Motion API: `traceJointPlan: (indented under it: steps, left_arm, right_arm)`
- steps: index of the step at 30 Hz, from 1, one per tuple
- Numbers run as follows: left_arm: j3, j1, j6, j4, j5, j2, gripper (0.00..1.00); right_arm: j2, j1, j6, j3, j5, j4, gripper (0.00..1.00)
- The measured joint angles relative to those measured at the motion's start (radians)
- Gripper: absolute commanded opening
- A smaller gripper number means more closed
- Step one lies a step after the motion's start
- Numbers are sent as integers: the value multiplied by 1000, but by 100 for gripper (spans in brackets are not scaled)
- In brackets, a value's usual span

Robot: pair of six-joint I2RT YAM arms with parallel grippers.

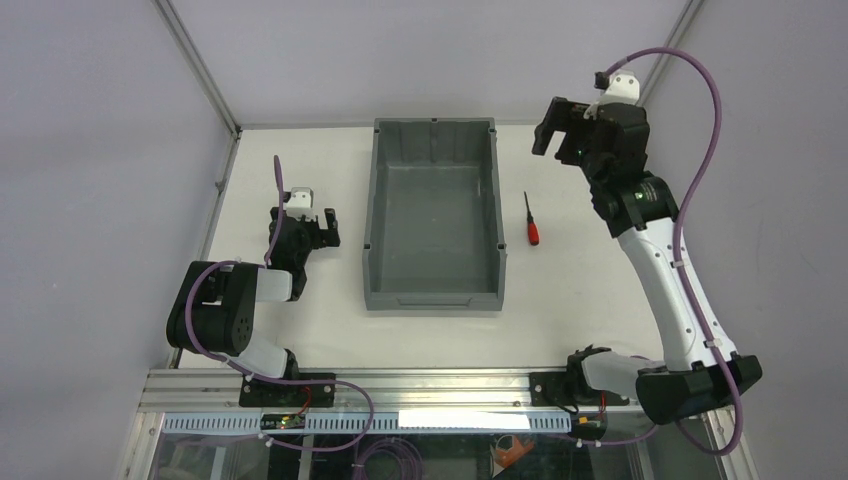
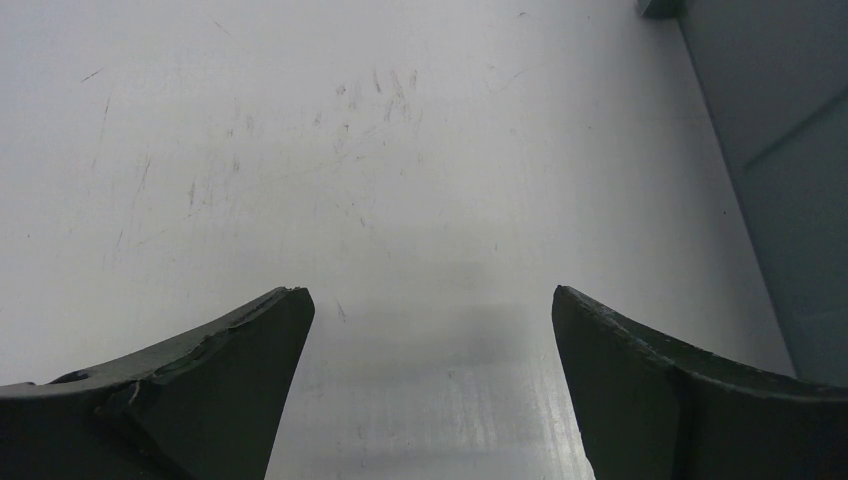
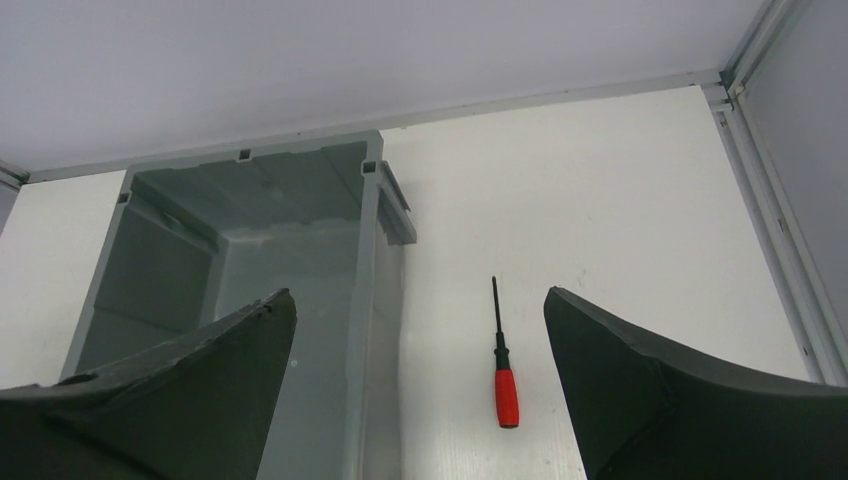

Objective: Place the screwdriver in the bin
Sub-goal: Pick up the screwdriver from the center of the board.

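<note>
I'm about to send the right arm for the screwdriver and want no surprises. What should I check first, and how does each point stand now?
1. Right gripper open and empty: ok, jaws wide apart.
2. Screwdriver in sight, lying flat on the table: ok, it shows between the fingers in the right wrist view.
3. Screwdriver apart from the bin wall: ok, bare table shows between them.
4. Bin open on top, nothing visible inside: ok.
5. Left gripper out of the way: ok, open, on the bin's other side.
6. Right gripper's height above the screwdriver: cannot tell.
</note>
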Motion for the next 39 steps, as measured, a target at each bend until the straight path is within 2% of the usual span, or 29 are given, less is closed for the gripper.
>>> traceJointPlan:
  steps: [13,21,28,39]
  left_arm:
    - [0,0,0,0,0,0,99]
    - [0,0,0,0,0,0,99]
    - [0,0,0,0,0,0,99]
    - [0,0,0,0,0,0,99]
  right_arm:
    - [305,0,-11,504,1,-372,99]
    - [513,-25,-10,672,-5,-565,99]
    - [612,-76,-8,675,-46,-653,99]
    - [631,-141,1,464,-131,-625,96]
